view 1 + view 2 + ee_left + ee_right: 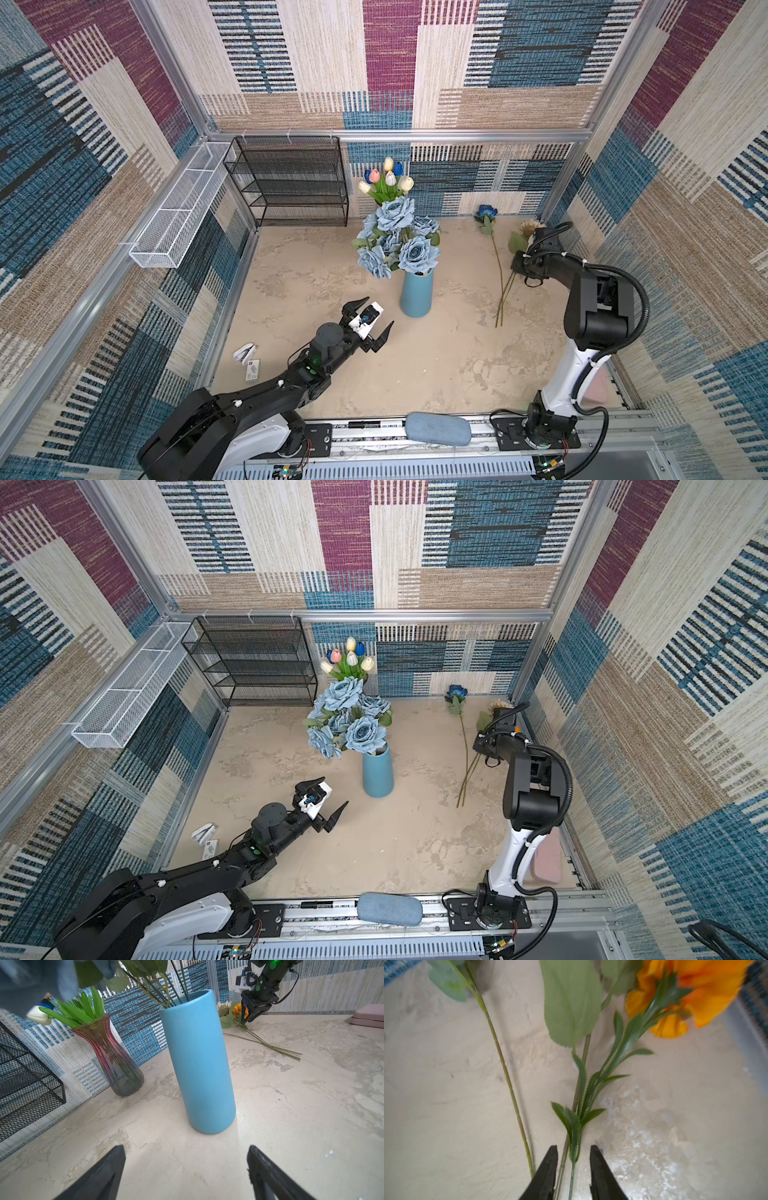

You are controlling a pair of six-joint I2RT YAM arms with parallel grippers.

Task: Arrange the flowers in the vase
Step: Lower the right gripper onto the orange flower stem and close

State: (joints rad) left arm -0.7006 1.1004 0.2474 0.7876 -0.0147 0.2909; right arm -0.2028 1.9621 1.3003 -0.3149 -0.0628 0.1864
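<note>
Dusty-blue rose bunch (395, 241): seated in the blue vase (417, 295), stems inside the mouth, heads spilling toward the left edge. The vase stands upright near the centre of the worktop (415, 374).

Tulips (388, 178): white, cream, pink and blue heads, held in a ribbed red-and-grey glass vase (116, 1064) at the far edge, behind the blue vase and apart from it.

3 flowers lie flat on the worktop, outside any vase:
- deep-blue rose (486, 212), head at the far edge, right of centre;
- pale sunflower (530, 226), head toward the far right corner;
- orange bloom (695, 991), beside the sunflower, seen in the wrist views and, barely, in the top right view.

Their 3 stems run toward the near edge and converge at the cut ends (498, 320).

Right gripper (573, 1148): lowered over the stems near the right edge. Fingers narrow, 1 on each side of 2 stems – the sunflower's and the orange bloom's. A gap shows at the tips; they do not yet pinch the stems. The rose stem lies outside the fingers.

Left gripper (380, 311): fingers spread wide, nothing between them, pointed at the blue vase from its near left side, not touching it.

Surroundings: black wire rack (291, 183) in the far left corner; white mesh basket (178, 216) mounted along the left wall.
</note>
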